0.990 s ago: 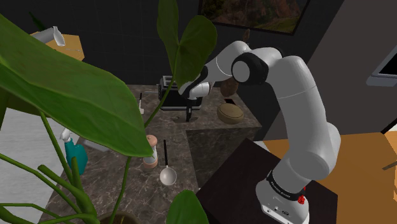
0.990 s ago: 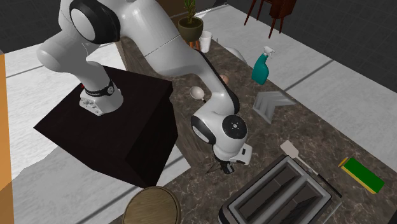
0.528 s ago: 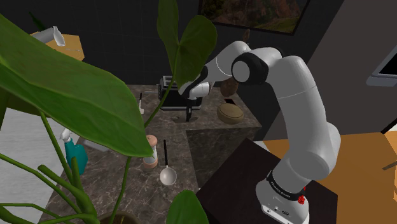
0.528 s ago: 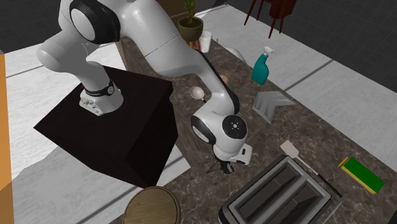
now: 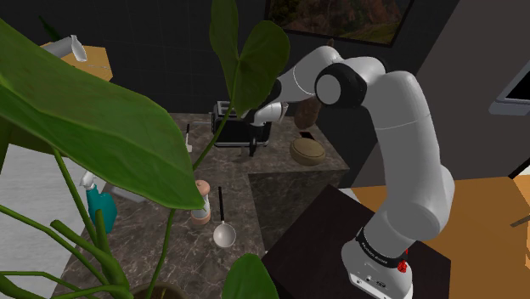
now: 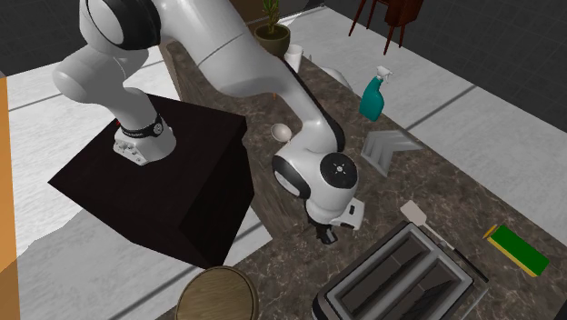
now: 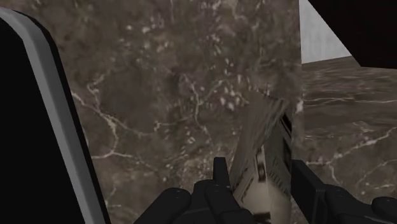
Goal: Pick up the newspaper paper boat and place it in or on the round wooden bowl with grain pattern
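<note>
A grey folded shape lies on the dark marble counter point(image 6: 454, 182) near its far edge, below a teal spray bottle. The round wooden bowl point(image 6: 216, 295) sits at the counter's near end, also seen as the bowl point(image 5: 307, 150) under the arm. My gripper point(image 6: 324, 236) hangs just above the counter between bowl and toaster, with the paper boat between its fingers. In the wrist view the gripper point(image 7: 262, 168) has its fingers apart. The boat, pale and streaked, shows between them.
A black toaster point(image 6: 400, 277) stands close beside the gripper. A spatula point(image 6: 420, 216), a green and yellow sponge point(image 6: 516, 250) and the spray bottle point(image 6: 374, 95) lie further along. A ladle point(image 5: 222, 229) and a shaker point(image 5: 201, 200) sit nearer. Big plant leaves point(image 5: 85, 110) hide much of the shoulder view.
The hand has risen slightly off the counter and shifted a little toward the second exterior view's right, with the forearm lifting. The boat has risen with the hand; the bowl has not moved.
</note>
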Available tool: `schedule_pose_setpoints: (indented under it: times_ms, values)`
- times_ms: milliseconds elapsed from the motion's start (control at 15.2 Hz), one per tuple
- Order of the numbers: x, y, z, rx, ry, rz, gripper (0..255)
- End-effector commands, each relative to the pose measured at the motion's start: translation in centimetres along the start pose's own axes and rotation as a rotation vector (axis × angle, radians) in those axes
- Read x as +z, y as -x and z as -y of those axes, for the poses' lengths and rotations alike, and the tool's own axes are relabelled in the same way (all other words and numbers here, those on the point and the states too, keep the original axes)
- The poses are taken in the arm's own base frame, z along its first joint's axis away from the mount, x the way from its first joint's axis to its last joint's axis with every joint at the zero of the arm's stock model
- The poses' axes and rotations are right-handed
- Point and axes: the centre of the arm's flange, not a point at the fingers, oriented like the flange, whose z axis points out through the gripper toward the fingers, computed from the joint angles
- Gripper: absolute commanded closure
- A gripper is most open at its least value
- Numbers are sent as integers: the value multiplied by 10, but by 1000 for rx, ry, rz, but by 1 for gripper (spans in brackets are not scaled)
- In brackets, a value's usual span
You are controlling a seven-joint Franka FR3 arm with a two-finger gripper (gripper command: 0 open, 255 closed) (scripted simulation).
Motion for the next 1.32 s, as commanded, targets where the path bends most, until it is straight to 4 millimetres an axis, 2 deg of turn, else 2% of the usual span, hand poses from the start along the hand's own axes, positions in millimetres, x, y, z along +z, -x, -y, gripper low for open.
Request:
schedule_pose_setpoints:
  times_ms: [0,1254]
  values:
    - [-11,0,2,0,0,0,255]
    - [-111,-3,11,0,0,0,255]
